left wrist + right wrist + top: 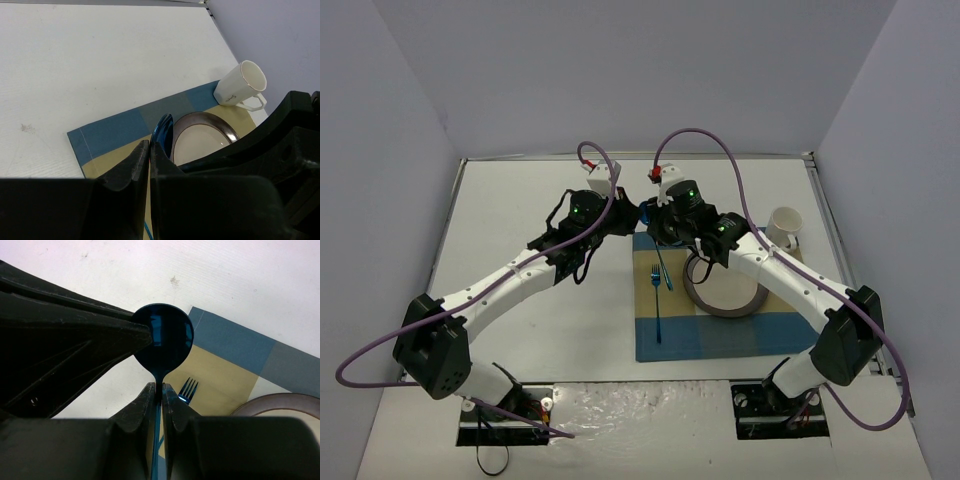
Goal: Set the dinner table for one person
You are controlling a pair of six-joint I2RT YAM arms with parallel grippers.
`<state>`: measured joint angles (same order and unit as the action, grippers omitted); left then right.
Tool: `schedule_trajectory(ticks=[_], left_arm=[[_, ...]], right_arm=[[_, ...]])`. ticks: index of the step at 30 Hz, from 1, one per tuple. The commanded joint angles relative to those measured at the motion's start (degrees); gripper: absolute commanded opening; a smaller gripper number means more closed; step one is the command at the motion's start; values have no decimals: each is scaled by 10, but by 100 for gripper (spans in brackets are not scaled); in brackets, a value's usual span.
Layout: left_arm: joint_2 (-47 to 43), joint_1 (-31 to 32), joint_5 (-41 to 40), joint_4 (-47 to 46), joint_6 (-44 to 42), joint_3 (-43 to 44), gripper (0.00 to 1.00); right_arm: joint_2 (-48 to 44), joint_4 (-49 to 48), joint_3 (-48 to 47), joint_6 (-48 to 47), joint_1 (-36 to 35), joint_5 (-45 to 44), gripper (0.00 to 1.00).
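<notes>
While the right pincer stands clamped on the neck of the blue spoon — bowl straight ahead, handle running back under it — the left pincer, also shut, nips the bowl's rim, and the plate on the dinner table lies below, rightward, nearer the right arm.

Glossy blue metal, mirror-smooth: spoon, fork. Matt woven cloth: placemat. Shiny glazed ceramic: plate, mug. Matt white, faintly textured: counter. Matt black plastic: right hand, its fingers.
</notes>
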<state>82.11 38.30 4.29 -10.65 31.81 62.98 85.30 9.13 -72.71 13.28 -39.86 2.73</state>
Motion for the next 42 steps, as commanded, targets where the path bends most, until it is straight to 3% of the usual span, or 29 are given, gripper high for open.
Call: schedule_trajectory(ticks=[1, 5, 7, 9, 10, 12, 19, 30, 36, 42], left_arm=[[-13, 7, 8, -52, -5, 20, 0], [-8, 7, 19, -47, -8, 25, 4], [-6, 7, 23, -40, -10, 28, 18], [-9, 7, 19, -29, -10, 28, 43], [-10, 7, 18, -23, -10, 28, 46], [-20, 7, 4, -5, -16, 28, 64], [-88, -11, -40, 74, -38, 22, 93], [-211, -135, -44, 244, -105, -14, 97], [-221, -183, -45, 350, -168, 6, 97], [-248, -194, -59, 346, -196, -28, 97]], right_arm=[[-1, -36, -27, -6, -4, -16, 0], [-4, -36, -18, -12, -4, -22, 0], [-8, -36, -10, -15, -4, -25, 0], [-17, -36, 4, -18, -2, -29, 0], [-21, -36, 5, -19, -2, -29, 0], [-35, -35, 29, -25, 0, -50, 0], [-97, -24, 105, -46, 48, -54, 0], [-162, 61, 132, -129, 181, -62, 0], [-184, 98, 145, -199, 307, -33, 0], [-173, 107, 159, -250, 382, -5, 0]])
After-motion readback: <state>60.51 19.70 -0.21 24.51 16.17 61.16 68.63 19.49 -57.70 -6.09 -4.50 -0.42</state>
